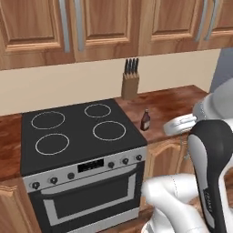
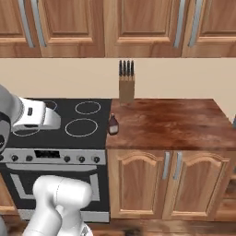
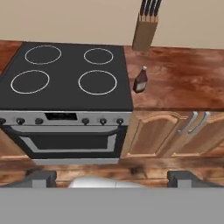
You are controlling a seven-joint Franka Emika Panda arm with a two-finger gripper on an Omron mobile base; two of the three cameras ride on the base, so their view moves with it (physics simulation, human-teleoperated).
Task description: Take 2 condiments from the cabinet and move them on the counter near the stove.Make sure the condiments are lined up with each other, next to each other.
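Hand view: claw (image 3: 112,178) spread wide, facing stove (image 3: 65,78).

arm shell (image 1: 173,205): showing glossy white, rounded, tube-like segments
joint cover (image 1: 214,159): showing a dark, near-black elongated cap edged in white, with faint pale lettering, too small to read
hand housing (image 2: 39,115): appearing white and boxy with a small dark mark
finger tips (image 3: 41,178): showing small and dark grey
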